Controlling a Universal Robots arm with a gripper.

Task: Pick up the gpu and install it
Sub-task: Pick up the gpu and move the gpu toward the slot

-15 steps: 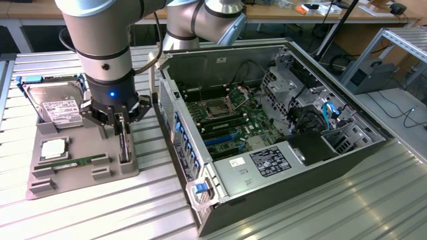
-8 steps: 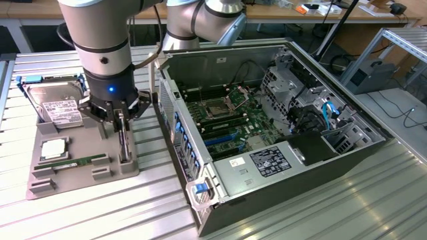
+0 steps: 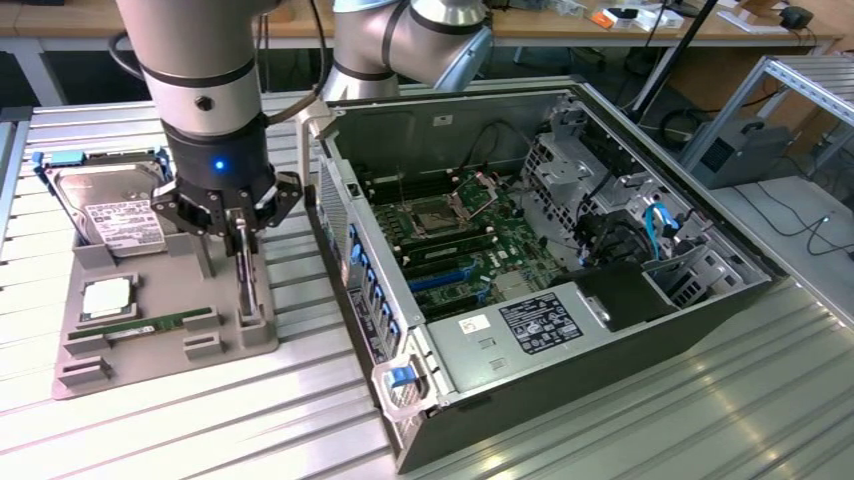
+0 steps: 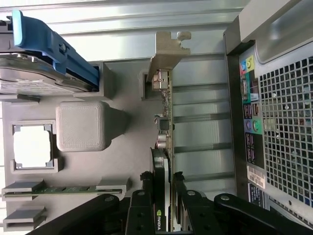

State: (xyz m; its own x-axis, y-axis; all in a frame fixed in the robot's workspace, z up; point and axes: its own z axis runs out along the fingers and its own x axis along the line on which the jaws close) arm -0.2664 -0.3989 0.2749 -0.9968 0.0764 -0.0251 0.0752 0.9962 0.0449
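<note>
Slatted metal bench (image 3: 627, 430): gpu (image 4: 165, 117) is stood on edge in tray (image 3: 160, 350) slot beside case (image 3: 561, 400). Gripper (image 4: 162, 178) is clamped across it. Pick step judged in hand; straight upward pull is called for.

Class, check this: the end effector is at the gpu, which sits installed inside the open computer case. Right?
Wrong in one respect: the end effector is at the gpu, but the gpu stands on edge in the grey holder tray beside the open computer case, as the exterior view shows.
</note>
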